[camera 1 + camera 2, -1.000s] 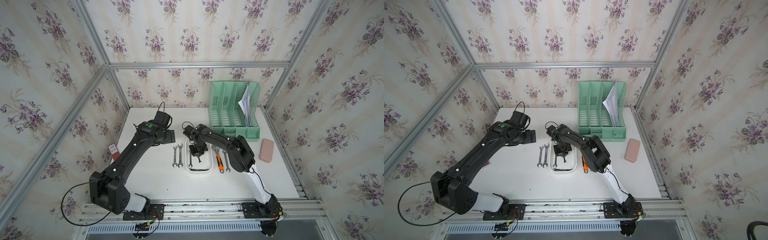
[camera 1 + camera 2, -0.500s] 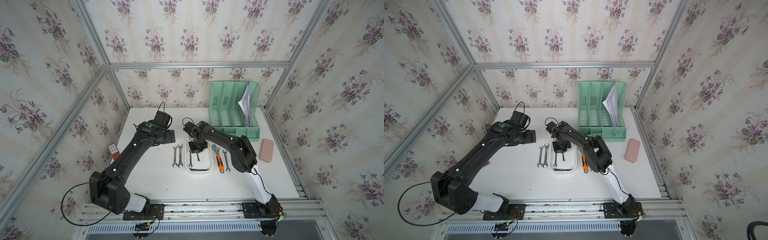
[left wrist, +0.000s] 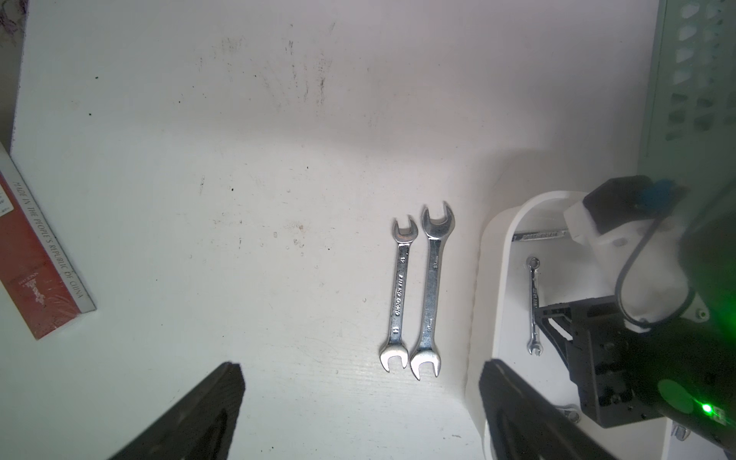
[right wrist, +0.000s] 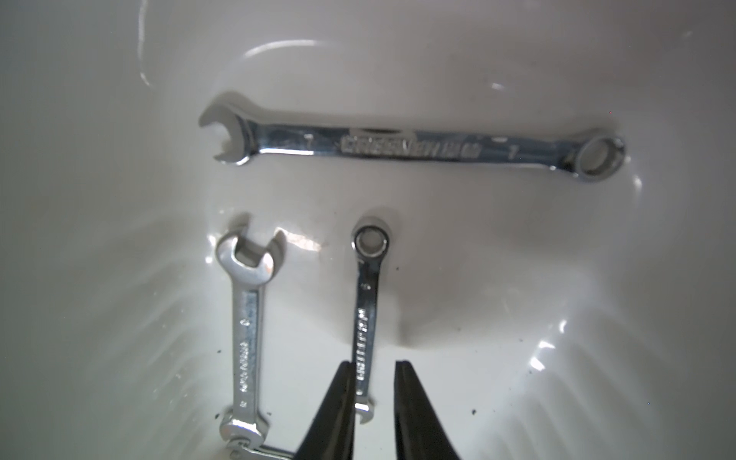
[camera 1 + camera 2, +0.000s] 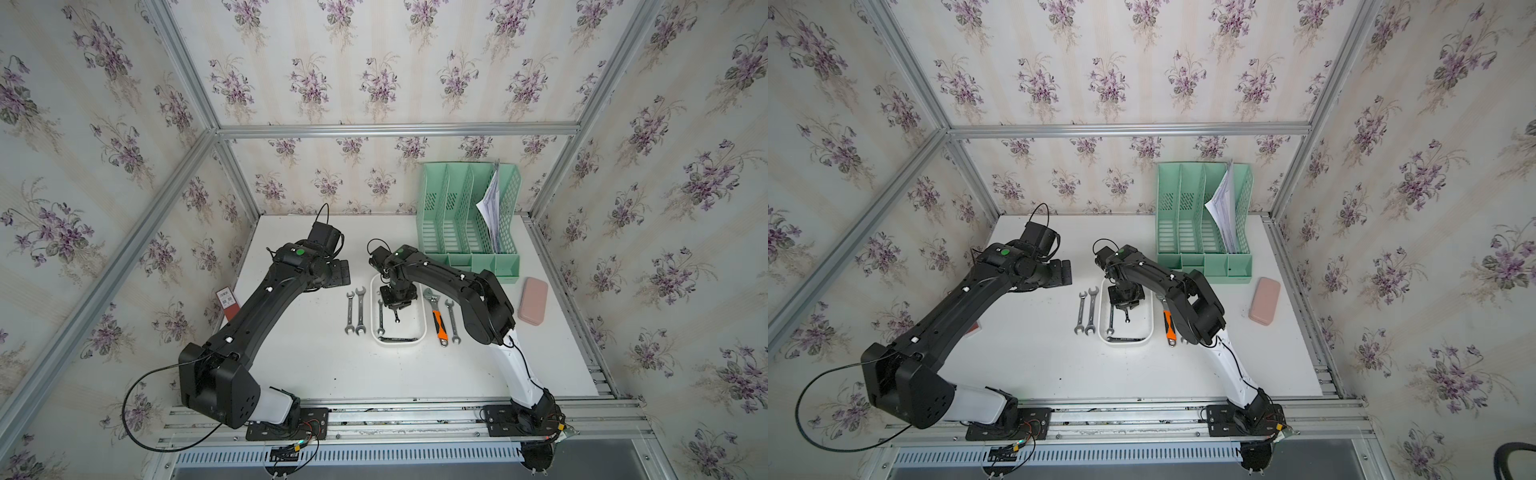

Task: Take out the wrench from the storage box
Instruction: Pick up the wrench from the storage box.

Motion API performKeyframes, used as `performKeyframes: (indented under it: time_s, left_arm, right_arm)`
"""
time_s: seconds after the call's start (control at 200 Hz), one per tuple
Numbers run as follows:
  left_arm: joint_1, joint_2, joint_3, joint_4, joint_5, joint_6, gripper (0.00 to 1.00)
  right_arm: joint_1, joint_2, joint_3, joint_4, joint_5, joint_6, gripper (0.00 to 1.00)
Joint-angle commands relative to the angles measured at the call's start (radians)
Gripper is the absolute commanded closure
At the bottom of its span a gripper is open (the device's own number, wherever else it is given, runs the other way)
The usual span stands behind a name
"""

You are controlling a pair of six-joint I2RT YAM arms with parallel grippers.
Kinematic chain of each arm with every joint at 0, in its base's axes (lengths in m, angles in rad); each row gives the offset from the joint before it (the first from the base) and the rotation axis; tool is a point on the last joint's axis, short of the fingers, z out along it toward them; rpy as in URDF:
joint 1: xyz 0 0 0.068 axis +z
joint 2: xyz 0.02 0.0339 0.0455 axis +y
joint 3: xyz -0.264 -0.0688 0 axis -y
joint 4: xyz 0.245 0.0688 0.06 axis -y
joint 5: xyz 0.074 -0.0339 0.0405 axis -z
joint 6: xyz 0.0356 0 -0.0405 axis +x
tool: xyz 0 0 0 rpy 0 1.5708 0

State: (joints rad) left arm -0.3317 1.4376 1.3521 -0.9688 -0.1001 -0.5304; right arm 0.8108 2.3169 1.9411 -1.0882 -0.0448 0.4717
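The storage box (image 5: 424, 328) (image 5: 1151, 328) is a shallow white tray at the table's middle. Four wrenches lie in it. A long one (image 5: 398, 339) (image 4: 410, 149) lies across the near end. An open-ended one (image 5: 380, 316) (image 4: 247, 318) lies along the left wall. A small combination wrench (image 5: 396, 316) (image 4: 366, 302) lies in the middle. My right gripper (image 5: 397, 307) (image 5: 1125, 308) (image 4: 376, 364) points down into the box. Its jaws are slightly open around the small wrench's open end, with a gap on one side. My left gripper (image 5: 343, 272) (image 3: 360, 364) hovers wide open over the table, left of the box.
Two wrenches (image 5: 355, 311) (image 3: 416, 292) lie side by side left of the box. An orange-handled adjustable wrench (image 5: 436, 318) and another wrench (image 5: 452, 320) lie to its right. A mint-green file rack (image 5: 469, 220) stands behind, a pink case (image 5: 532, 300) at the right, a red booklet (image 3: 36, 259) at the left edge.
My right gripper has shifted a little toward the far end of the box. The left arm has not moved.
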Motion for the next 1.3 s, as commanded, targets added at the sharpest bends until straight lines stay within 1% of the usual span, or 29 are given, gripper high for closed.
performKeyframes:
  time_s: [0.0, 0.295, 0.524, 0.689, 0.879, 1.294]
  left_arm:
    - [0.001, -0.004, -0.003, -0.004, 0.0, 0.006, 0.03]
    - [0.001, -0.005, -0.01, 0.0, -0.001, 0.005, 0.03]
    - [0.001, -0.009, -0.01, 0.0, -0.004, 0.007, 0.03]
    - [0.001, -0.009, -0.01, -0.001, -0.004, 0.007, 0.03]
    - [0.002, -0.011, -0.01, -0.001, -0.005, 0.006, 0.03]
    - [0.002, -0.011, -0.005, -0.005, -0.004, 0.007, 0.03]
  right_arm:
    - [-0.003, 0.015, 0.001, 0.018, -0.022, 0.007, 0.75]
    - [-0.004, 0.021, -0.041, 0.051, -0.041, 0.023, 0.73]
    - [-0.004, 0.022, -0.052, 0.057, -0.044, 0.026, 0.83]
    - [-0.004, 0.018, -0.045, 0.05, -0.042, 0.023, 0.87]
    - [-0.004, -0.003, -0.039, 0.038, -0.027, 0.02, 0.89]
    - [-0.013, -0.052, 0.014, -0.018, 0.007, 0.014, 0.9]
